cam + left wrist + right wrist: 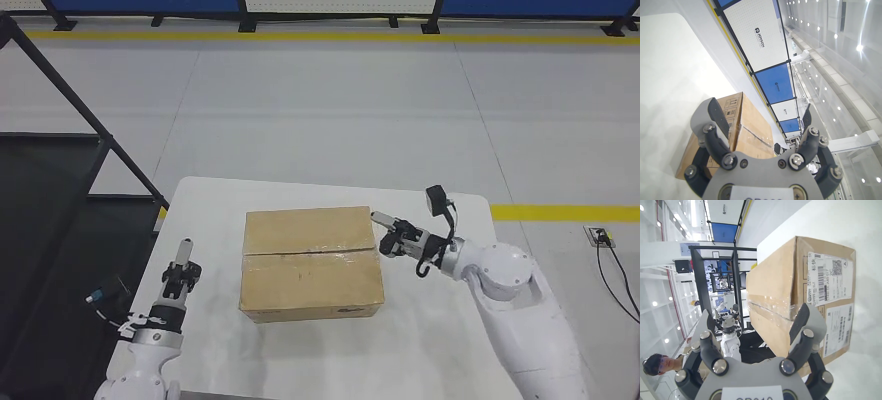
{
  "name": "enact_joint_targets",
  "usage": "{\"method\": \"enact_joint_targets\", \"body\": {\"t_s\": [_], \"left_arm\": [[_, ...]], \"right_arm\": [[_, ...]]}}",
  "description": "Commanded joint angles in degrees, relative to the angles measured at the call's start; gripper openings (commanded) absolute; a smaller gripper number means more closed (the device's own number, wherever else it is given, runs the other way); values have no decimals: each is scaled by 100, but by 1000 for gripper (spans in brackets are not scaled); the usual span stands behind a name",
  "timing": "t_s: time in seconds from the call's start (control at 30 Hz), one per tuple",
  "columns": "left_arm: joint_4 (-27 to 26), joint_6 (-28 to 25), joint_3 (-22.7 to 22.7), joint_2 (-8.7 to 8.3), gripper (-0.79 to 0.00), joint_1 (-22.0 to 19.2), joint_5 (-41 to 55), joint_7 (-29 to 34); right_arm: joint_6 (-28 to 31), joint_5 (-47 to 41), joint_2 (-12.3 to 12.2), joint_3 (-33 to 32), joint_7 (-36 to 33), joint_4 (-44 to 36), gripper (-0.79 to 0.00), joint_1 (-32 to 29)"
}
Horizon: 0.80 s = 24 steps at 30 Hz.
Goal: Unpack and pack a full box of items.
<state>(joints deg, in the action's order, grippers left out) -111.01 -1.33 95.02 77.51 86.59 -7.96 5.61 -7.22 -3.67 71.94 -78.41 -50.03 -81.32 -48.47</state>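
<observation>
A closed brown cardboard box (pixel 311 263) sits in the middle of the white table (pixel 210 215), its top flaps sealed with clear tape along the centre seam. In the right wrist view the box (pixel 772 291) shows shipping labels on its end face. My right gripper (pixel 384 228) is open at the box's right end, level with the top edge near the seam, one finger (pixel 800 321) over the taped corner. My left gripper (pixel 182 258) is open and stands apart from the box's left side, holding nothing. The left wrist view shows the box (pixel 751 125) beyond its fingers (pixel 718 117).
A black metal frame (pixel 80 150) stands off the table's left side. The table has bare surface in front of the box and to its left. A yellow floor line (pixel 560 212) runs on the right.
</observation>
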Motion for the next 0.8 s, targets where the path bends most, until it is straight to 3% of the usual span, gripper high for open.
{"method": "enact_joint_targets", "body": {"t_s": [0.0, 0.17, 0.27, 0.77], "left_arm": [[19, 9, -38, -6, 0, -52, -40, 73], [49, -48, -87, -16, 0, -251, 72, 218], [156, -120, -70, -7, 0, -402, 170, -3], [156, -119, -70, -7, -1, -402, 170, -3]], "right_arm": [[148, -140, -15, -168, 242, -214, 0, -148], [812, -754, -31, -687, 1035, -731, 0, -680], [812, -754, -31, -687, 1035, -731, 0, -680], [812, -754, -31, -687, 1035, -731, -1, -680]]}}
